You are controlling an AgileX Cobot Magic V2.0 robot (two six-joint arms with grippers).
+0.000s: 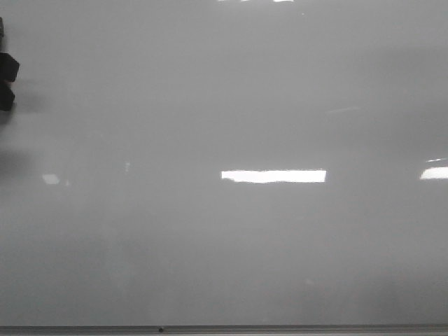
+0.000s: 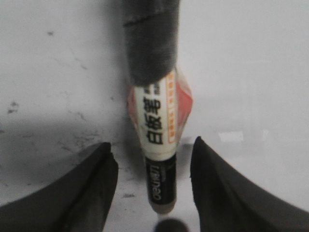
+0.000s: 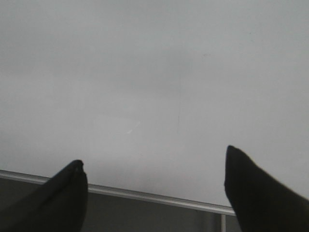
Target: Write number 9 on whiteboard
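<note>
**Before any stroke of the 9: get the pen firmly in hand**

Since no number 9 shows anywhere yet, the step in hand looks like securing the pen, not writing.

At the table's left edge, the left end effector [image 2: 152, 142] is spread. Its two dark fingers [image 2: 91, 188] flank a whiteboard marker with a white printed label, black barrel and dark grey wrapped end [image 2: 159, 135]. A gap shows on each side, so nothing is pinched.

To do this well, I would close squarely on the labelled middle of the barrel, so the pen cannot swivel when its tip is pressed down. Which end carries the tip I cannot tell.

Small dark smudges [image 2: 12, 107] mark the surface beside the marker and should not be mistaken for strokes.

The large glossy pale grey whiteboard [image 1: 224, 105] serves as the table and fills the front view, blank from left edge to right. Only bright rectangular light reflections [image 1: 273, 176] lie across its middle, so writing room is ample.

Dark blocky arm parts [image 1: 7, 77] intrude at the left edge.

Near the table's front edge, with its thin grey metal frame [image 3: 145, 195], the right end effector [image 3: 154, 154] hangs spread and holds nothing. It is well apart from the pen and no obstacle.
</note>
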